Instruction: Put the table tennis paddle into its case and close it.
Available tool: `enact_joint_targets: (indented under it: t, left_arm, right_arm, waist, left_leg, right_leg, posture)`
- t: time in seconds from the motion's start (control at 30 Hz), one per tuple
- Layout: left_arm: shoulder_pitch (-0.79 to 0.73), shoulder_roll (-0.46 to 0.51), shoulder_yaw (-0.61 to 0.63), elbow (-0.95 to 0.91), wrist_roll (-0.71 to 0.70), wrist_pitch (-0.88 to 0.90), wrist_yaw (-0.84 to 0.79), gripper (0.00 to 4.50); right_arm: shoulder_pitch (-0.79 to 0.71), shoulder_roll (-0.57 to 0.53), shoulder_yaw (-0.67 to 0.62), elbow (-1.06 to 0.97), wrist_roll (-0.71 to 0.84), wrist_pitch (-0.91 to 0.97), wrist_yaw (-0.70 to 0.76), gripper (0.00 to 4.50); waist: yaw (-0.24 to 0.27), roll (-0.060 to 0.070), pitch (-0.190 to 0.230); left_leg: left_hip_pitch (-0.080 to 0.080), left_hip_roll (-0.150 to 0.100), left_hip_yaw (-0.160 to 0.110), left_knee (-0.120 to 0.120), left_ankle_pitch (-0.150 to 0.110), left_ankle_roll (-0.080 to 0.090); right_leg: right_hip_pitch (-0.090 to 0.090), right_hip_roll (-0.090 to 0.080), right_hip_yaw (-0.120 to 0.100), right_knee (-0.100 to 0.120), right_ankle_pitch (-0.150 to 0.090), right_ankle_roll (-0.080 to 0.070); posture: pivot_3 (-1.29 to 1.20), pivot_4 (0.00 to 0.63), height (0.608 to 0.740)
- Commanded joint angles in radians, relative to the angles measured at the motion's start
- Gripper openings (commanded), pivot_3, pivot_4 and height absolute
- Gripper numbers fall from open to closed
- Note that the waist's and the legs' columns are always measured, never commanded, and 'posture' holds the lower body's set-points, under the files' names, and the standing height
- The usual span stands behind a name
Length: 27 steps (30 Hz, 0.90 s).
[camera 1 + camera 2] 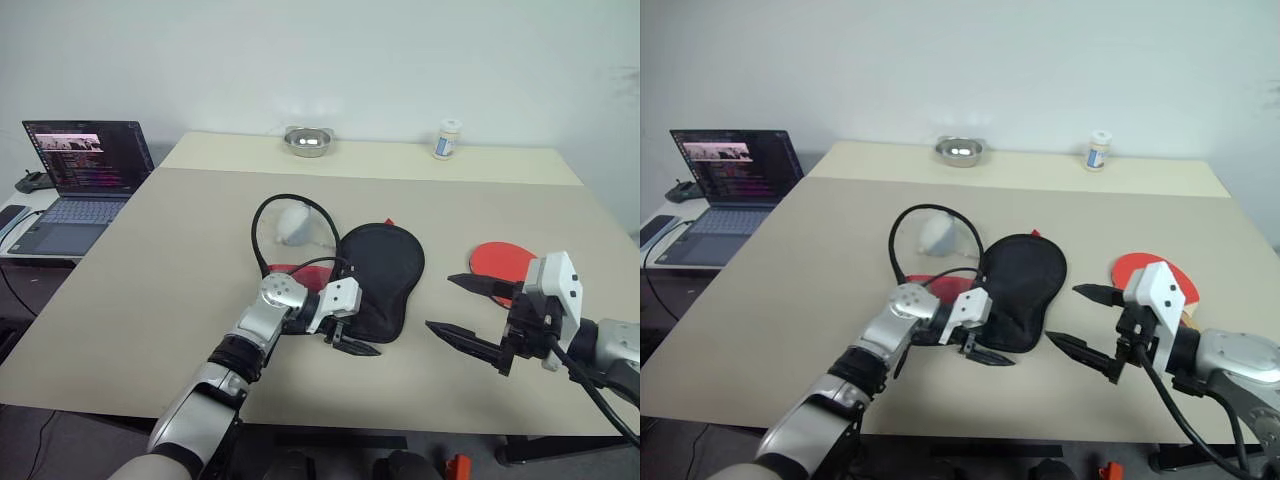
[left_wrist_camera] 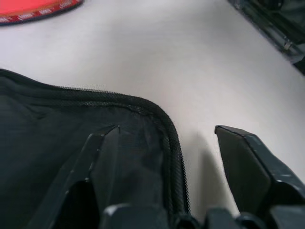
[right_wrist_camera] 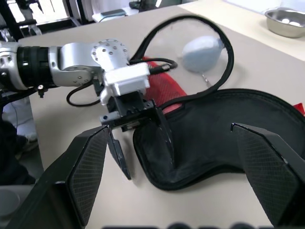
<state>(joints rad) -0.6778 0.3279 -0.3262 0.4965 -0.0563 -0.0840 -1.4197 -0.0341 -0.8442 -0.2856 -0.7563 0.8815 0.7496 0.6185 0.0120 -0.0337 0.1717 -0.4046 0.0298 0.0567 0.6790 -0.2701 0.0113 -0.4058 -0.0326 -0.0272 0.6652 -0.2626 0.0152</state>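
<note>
L gripper (image 1: 352, 342): we see its two black fingers spread apart at the narrow end of the case (image 1: 385, 275), one finger over the black fabric, the other off the edge over bare tabletop (image 1: 170, 270). Nothing pinched between them. In the L wrist view the case edge runs betw. the fingers.

Case: soft, paddle-shaped pouch, black side up, matte woven fabric w/ a ribbed zip seam round the rim. Lies flat, round end pointing away from L gripper. Its flap is open: a thin black zip edge arcs up in a loop (image 1: 275, 215) beyond L gripper, w/ a white ball and tabletop showing inside the loop. Red mesh-textured panel (image 3: 162, 88) peeks out just beside L gripper's wrist.

R gripper (image 1: 470, 315): fingers wide apart, pointed, textured black pads, empty. It hangs above the tabletop, to the R of the case, not touching it.

Table tennis paddle (image 1: 500, 262): flat, round, smooth plain red rubber face, lying on the tabletop just behind R gripper, partly hidden by the white wrist housing. Handle hidden; can't tell its direction. Paddle is well apart from the case, outside it.

Tabletop: pale beige, smooth, matte. Far from both grippers, at the back edge: shiny metal bowl (image 1: 308, 141), small white bottle (image 1: 447, 139). Off to the L of L arm, an open laptop (image 1: 75, 180) on a side surface.
</note>
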Motion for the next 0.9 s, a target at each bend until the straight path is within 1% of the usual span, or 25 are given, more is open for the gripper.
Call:
enact_joint_targets:
  t: [0.03, 0.07, 0.17, 0.3, 0.4, 0.5, 0.67, 0.9]
  left_arm:
    - [0.046, 0.069, 0.028, -0.176, -0.066, 0.069, -0.038, 3.31]
    - [0.056, 0.090, 0.040, -0.211, -0.079, 0.089, -0.035, 3.31]
    - [0.072, 0.129, 0.061, -0.274, -0.107, 0.137, -0.016, 3.31]
    - [0.080, 0.175, 0.112, -0.308, -0.146, 0.175, 0.018, 3.31]
    - [0.077, 0.201, 0.147, -0.304, -0.180, 0.207, 0.023, 3.31]
    - [0.085, 0.251, 0.174, -0.317, -0.227, 0.252, -0.018, 3.31]
    - [0.087, 0.324, 0.202, -0.309, -0.259, 0.250, -0.061, 3.31]
    - [0.041, 0.327, 0.256, -0.345, -0.340, 0.350, -0.023, 3.31]
  right_arm:
    - [-0.082, 0.049, 0.080, 0.050, -0.052, 0.021, -0.093, 4.50]
    - [-0.120, 0.076, 0.113, 0.092, -0.073, 0.068, -0.161, 4.50]
    - [-0.199, 0.155, 0.162, 0.183, -0.096, 0.158, -0.281, 4.50]
    - [-0.247, 0.271, 0.238, 0.263, -0.115, 0.241, -0.357, 4.50]
    - [-0.271, 0.334, 0.272, 0.320, -0.151, 0.273, -0.396, 4.50]
    - [-0.298, 0.398, 0.304, 0.386, -0.189, 0.282, -0.422, 4.50]
    - [-0.327, 0.453, 0.332, 0.491, -0.275, 0.261, -0.437, 4.50]
    - [-0.368, 0.523, 0.371, 0.601, -0.366, 0.206, -0.405, 4.50]
  waist:
    - [-0.010, 0.000, 0.000]
    - [-0.011, 0.000, 0.000]
    - [-0.013, 0.000, 0.000]
    - [-0.012, 0.001, 0.000]
    - [-0.012, 0.001, 0.000]
    - [-0.014, 0.001, 0.000]
    - [-0.014, 0.001, 0.000]
    - [-0.016, 0.001, 0.000]
  left_leg:
    - [0.001, 0.000, 0.000, 0.000, 0.000, 0.000]
    - [0.001, 0.000, 0.000, 0.000, 0.000, 0.000]
    - [0.002, 0.000, 0.001, 0.000, 0.000, 0.000]
    - [0.002, 0.000, 0.002, 0.000, 0.001, 0.000]
    - [0.002, 0.000, 0.002, -0.001, 0.000, 0.000]
    - [0.001, 0.000, 0.003, -0.001, 0.000, 0.000]
    - [0.002, 0.000, 0.003, -0.001, 0.000, 0.000]
    - [0.002, 0.000, 0.003, 0.000, 0.000, 0.000]
  right_leg:
    - [0.000, -0.001, 0.000, 0.000, 0.000, 0.000]
    - [0.000, -0.001, 0.001, 0.001, 0.000, 0.000]
    - [0.000, -0.002, 0.001, 0.001, 0.001, -0.002]
    - [0.000, -0.002, 0.002, 0.001, 0.001, -0.003]
    - [0.000, -0.001, 0.002, 0.001, 0.001, -0.003]
    - [-0.001, -0.002, 0.002, 0.001, 0.001, -0.003]
    - [-0.001, -0.001, 0.002, 0.001, 0.001, -0.003]
    - [-0.001, -0.001, 0.003, 0.002, 0.002, -0.002]
  posture:
    - [0.00, 0.150, 0.740]
    - [0.00, 0.150, 0.740]
    - [0.00, 0.150, 0.740]
    - [0.00, 0.150, 0.740]
    - [0.00, 0.150, 0.740]
    - [0.00, 0.150, 0.740]
    - [0.00, 0.150, 0.740]
    - [0.00, 0.150, 0.740]
